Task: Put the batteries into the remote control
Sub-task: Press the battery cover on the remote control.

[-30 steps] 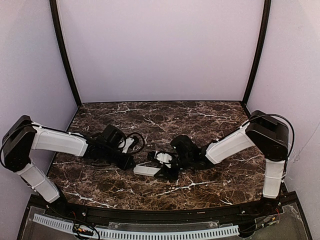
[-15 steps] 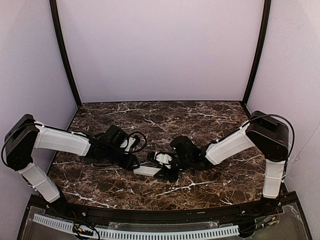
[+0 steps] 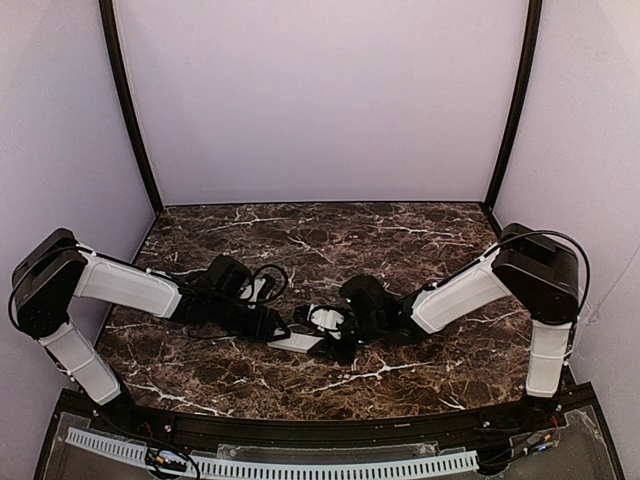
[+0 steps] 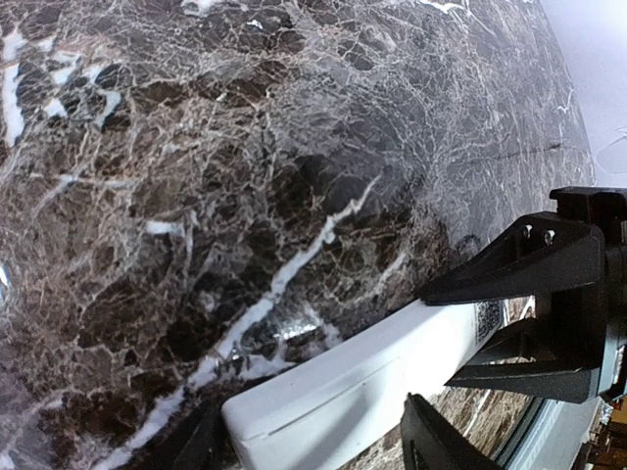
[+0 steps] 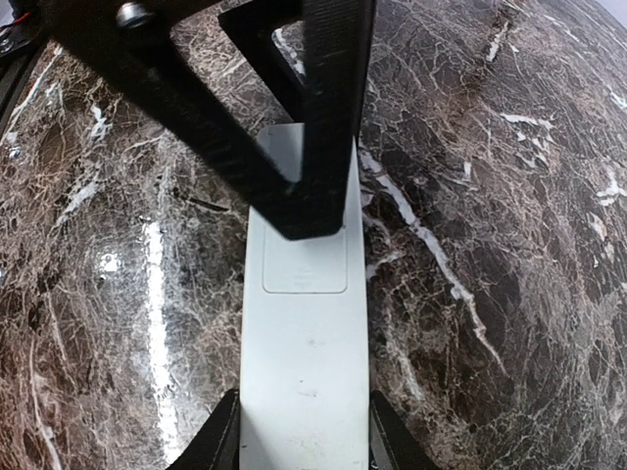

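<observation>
We look down on a dark brown marble worktop point(image 3: 400, 230) veined in white, with pale lilac walls around it. The left arm point(image 3: 125, 285) and the right arm point(image 3: 455, 290) both reach low toward the middle of the worktop, and a black cable point(image 3: 272, 278) loops at the left wrist.

Between them is the remote control point(image 3: 293, 341) — a slim white bar running roughly left to right, near the centre and a little toward the near edge. Each arm meets one end of it.

The right tool point(image 3: 332, 345) has the remote's right end. In its wrist view the white bar fills the gap, and the two fingers point(image 5: 217, 436) press against its long sides, so we read it as clamped on the remote.

The left tool point(image 3: 274, 328) straddles the opposite end. In its wrist view the fingers point(image 4: 431, 446) sit just beside the rounded white tip on either side. We cannot tell whether they are squeezing it or only flanking it.

The right wrist view shows the remote's back facing the camera, with the rectangular outline of a battery cover point(image 5: 305, 264) in place, partly under the left tool's black fingers. Near the end held by the right tool there is a small dark square label point(image 4: 487, 315).
</observation>
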Motion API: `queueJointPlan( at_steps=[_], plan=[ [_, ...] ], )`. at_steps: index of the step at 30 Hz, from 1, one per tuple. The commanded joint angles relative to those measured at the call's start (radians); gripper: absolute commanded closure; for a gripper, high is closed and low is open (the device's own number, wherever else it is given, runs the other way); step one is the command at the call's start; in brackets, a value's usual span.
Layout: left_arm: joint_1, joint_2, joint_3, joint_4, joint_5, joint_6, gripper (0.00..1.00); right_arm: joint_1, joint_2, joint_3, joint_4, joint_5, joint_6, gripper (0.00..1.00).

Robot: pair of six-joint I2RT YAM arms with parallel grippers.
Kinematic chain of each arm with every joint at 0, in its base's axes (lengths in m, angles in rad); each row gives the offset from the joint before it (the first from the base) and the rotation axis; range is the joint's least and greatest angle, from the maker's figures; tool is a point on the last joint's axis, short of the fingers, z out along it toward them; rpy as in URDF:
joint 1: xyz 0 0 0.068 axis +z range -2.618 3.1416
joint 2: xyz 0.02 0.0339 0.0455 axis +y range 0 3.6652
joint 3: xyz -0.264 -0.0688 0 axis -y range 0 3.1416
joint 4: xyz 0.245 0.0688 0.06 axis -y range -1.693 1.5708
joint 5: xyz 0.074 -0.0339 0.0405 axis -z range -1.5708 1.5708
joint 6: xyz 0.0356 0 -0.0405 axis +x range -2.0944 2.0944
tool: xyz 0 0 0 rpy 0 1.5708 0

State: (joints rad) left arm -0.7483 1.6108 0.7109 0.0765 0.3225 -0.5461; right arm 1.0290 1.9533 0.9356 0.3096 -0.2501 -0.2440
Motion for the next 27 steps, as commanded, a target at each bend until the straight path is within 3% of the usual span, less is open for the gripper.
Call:
queueJointPlan(
  at_steps=[1,8,12,18,22,27],
  plan=[
    [0.021,0.039,-0.033,0.047,0.102,-0.060,0.39,0.007,0.069,-0.047,0.014,0.132,0.029,1.00],
    [0.028,0.054,-0.053,0.052,0.158,-0.070,0.44,0.008,0.094,-0.118,0.170,0.147,0.044,1.00],
    [0.056,0.015,-0.072,0.056,0.139,-0.068,0.33,0.007,0.075,-0.123,0.175,0.129,0.039,1.00],
    [0.143,-0.053,-0.060,0.017,0.116,-0.025,0.25,0.008,0.067,-0.009,-0.073,0.102,-0.019,1.00],
    [0.170,-0.081,-0.060,-0.014,0.088,-0.019,0.23,0.008,0.082,0.077,-0.253,0.088,-0.027,0.62],
    [0.194,-0.103,-0.091,0.031,0.084,-0.042,0.22,0.004,0.096,0.135,-0.336,0.074,-0.029,0.49]
  ],
)
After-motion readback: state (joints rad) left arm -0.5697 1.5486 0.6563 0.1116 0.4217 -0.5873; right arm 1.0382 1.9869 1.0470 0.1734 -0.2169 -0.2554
